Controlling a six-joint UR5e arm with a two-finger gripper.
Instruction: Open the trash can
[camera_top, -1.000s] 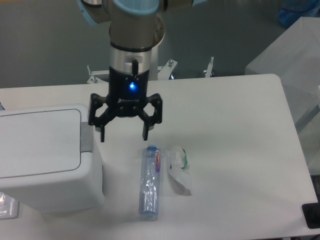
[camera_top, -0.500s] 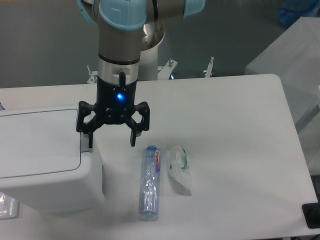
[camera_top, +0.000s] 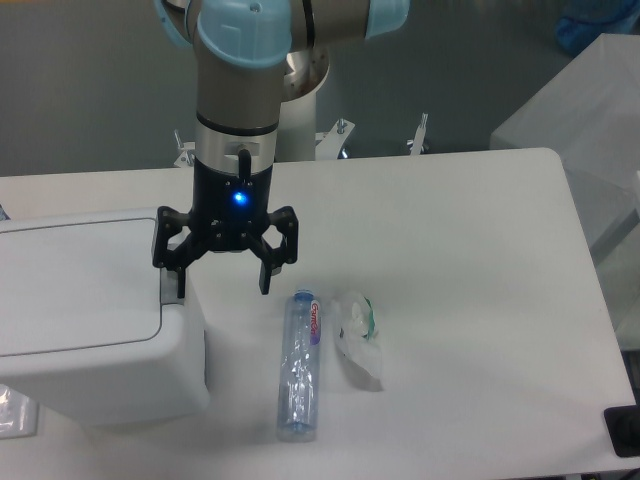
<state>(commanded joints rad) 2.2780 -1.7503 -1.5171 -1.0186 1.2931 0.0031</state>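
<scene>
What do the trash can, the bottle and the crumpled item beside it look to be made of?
Trash can: likely hard plastic, smooth matte white, rounded moulded corners. Bottle: clear thin plastic, see-through with glints and a printed label. Crumpled wrapper: probably thin plastic film, translucent white with green, wrinkled; material uncertain.

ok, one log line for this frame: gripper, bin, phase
gripper: open, one finger at bin's grey tab | trash can: lid shut | bottle: lying on table, untouched | phase: lining up on tab

My arm (camera_top: 250, 60) wears pale blue joint caps over silver-grey tubing; the wrist narrows into a black collar with a glowing blue light. My gripper (camera_top: 222, 281) is black, with two angular linkage fingers (camera_top: 267, 262).
</scene>
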